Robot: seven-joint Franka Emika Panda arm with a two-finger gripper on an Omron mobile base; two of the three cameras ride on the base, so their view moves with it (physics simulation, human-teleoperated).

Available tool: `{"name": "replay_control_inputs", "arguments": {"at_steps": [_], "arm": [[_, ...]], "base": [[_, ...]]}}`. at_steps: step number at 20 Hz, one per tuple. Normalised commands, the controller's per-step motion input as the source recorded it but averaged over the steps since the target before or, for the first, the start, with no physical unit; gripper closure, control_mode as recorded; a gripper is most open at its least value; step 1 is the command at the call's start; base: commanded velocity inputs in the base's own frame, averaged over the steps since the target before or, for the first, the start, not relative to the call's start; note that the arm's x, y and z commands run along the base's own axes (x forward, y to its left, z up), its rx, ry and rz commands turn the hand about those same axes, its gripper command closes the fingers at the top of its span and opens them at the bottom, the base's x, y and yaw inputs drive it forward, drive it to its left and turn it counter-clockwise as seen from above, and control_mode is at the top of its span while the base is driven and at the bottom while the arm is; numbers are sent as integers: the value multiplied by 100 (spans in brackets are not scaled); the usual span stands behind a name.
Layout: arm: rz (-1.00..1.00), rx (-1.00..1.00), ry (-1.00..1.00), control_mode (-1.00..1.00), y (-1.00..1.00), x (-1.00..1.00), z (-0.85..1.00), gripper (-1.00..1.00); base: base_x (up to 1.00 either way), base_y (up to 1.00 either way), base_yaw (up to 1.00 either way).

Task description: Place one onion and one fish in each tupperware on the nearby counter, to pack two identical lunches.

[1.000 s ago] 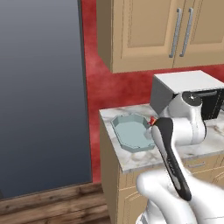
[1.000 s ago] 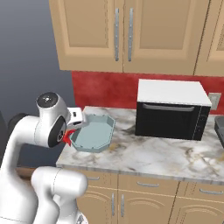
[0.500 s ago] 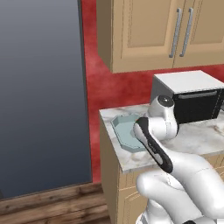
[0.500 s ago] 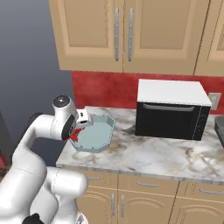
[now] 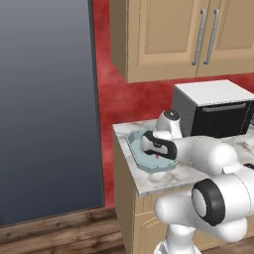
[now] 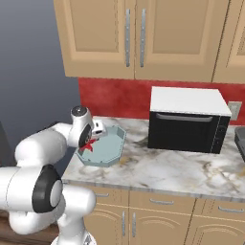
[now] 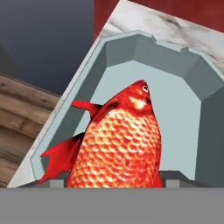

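My gripper [image 6: 92, 140] is shut on a bright red-orange fish [image 7: 118, 144], which is held roughly level just above the pale blue-grey octagonal tupperware [image 6: 113, 152]. In the hand view the fish fills the middle, with the tray's floor and walls [image 7: 114, 54] behind it and my gripper [image 7: 114, 183] at the bottom. From the left base view the hand [image 5: 158, 149] sits low over the same tupperware [image 5: 141, 159], and a bit of red fish [image 5: 158, 156] shows beneath it. A dark grey tupperware [image 6: 240, 139] pokes in at the counter's far right. The onion is out of view.
A black-and-white microwave [image 6: 186, 119] stands on the marble counter [image 6: 167, 172] right of the tray. Wooden wall cabinets [image 6: 139, 38] hang above. The counter's left edge drops to a wood floor [image 5: 54, 233] beside a tall grey panel [image 5: 47, 109].
The arm has swung forward and down, carrying the fish from the tray's near edge to low over its inside. The base views have not shifted.
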Motion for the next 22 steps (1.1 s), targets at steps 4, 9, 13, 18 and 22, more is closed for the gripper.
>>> {"name": "replay_control_inputs", "arguments": {"at_steps": [4,9,13,18,22], "arm": [[0,0,9,-100,0,74,-33,100],[0,0,7,-100,0,52,-45,100],[0,0,2,-100,0,45,-42,-100],[0,0,1,-100,0,17,-7,-100],[-3,0,0,-100,0,-12,22,-100]], "base": [[0,0,0],[0,0,0],[0,0,0],[0,0,0],[0,0,0]]}}
